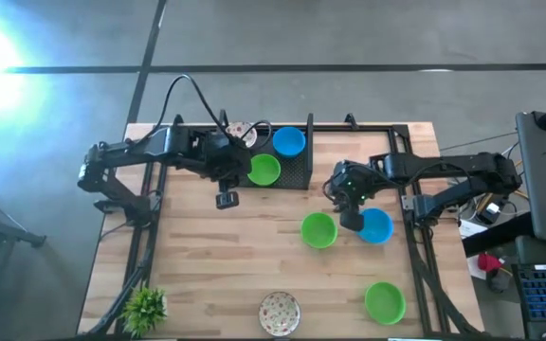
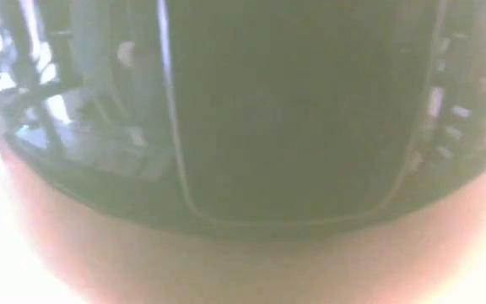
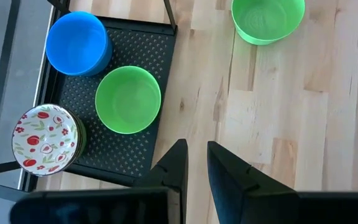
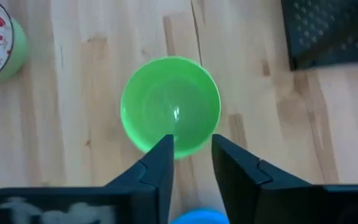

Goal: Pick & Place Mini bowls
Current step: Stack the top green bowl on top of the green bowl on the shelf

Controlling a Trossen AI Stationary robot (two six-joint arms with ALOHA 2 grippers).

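A bright green round mini bowl [image 4: 170, 105] sits on the pale wooden table [image 1: 216, 256] just ahead of the right gripper [image 4: 191, 155], whose jaws stand slightly apart with nothing between them; a bright blue round bowl [image 1: 376, 226] lies directly beneath them. The left gripper [image 3: 195, 163], jaws narrowly parted and empty, hangs beside the black wire-mesh tray [image 3: 135, 149], which holds a green bowl [image 3: 128, 99], a blue bowl [image 3: 76, 42] and a white red-patterned bowl [image 3: 44, 139].

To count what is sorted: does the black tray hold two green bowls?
No, the black tray holds one green bowl, one blue bowl, one patterned bowl.
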